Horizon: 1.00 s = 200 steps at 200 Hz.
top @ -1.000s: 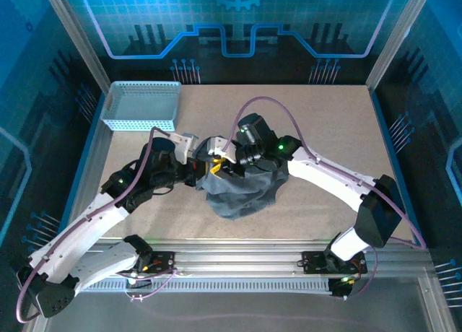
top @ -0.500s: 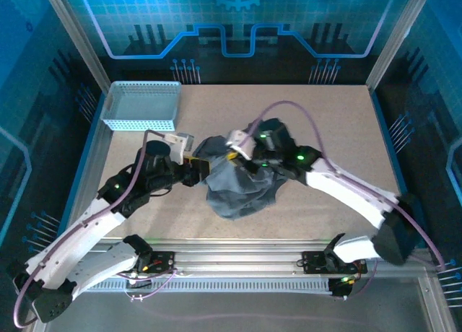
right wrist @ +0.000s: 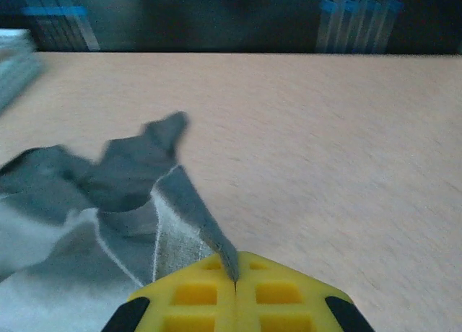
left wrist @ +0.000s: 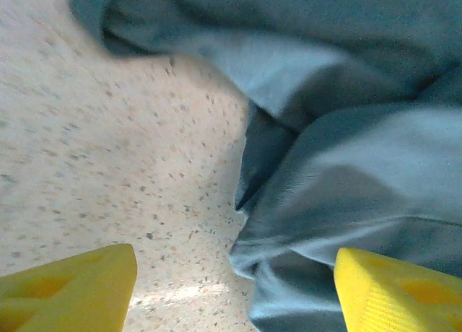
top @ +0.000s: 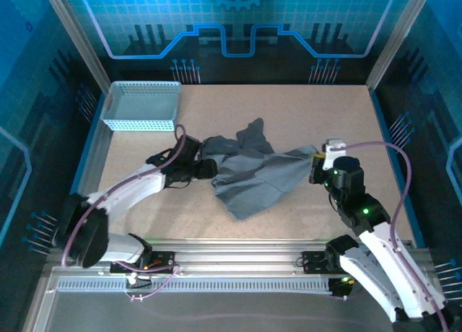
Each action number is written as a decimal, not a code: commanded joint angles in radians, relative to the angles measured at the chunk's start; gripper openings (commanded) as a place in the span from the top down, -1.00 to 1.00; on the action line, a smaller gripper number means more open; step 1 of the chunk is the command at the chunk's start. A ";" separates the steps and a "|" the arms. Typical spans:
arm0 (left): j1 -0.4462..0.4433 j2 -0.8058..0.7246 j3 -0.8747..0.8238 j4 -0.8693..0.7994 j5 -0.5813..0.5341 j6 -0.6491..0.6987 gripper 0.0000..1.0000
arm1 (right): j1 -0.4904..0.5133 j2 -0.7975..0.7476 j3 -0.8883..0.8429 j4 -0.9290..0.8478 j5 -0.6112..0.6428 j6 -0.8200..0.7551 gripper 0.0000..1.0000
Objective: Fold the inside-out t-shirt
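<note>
On the table, grey t-shirt crumpled, right pincer clamped on its corner, left pincer apart at its edge

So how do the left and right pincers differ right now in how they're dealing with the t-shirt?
The left pincer is open, its yellow fingers wide apart with cloth loose between them; the right pincer is shut, pinching a corner of the t-shirt. The left sits at the shirt's left edge; the right is at its right tip, cloth stretched toward it. Both are at the same garment, on opposite sides.
</note>
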 commanded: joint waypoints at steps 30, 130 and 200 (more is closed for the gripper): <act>-0.089 0.120 0.043 0.128 0.110 -0.047 -0.44 | -0.127 0.009 -0.017 -0.025 -0.088 0.159 1.00; -0.002 0.183 0.575 -0.153 -0.068 0.186 1.00 | -0.197 0.199 0.298 0.030 -0.220 0.068 1.00; -0.156 -0.056 0.761 -0.173 -0.274 0.453 1.00 | -0.249 0.310 0.689 -0.040 -0.210 -0.015 1.00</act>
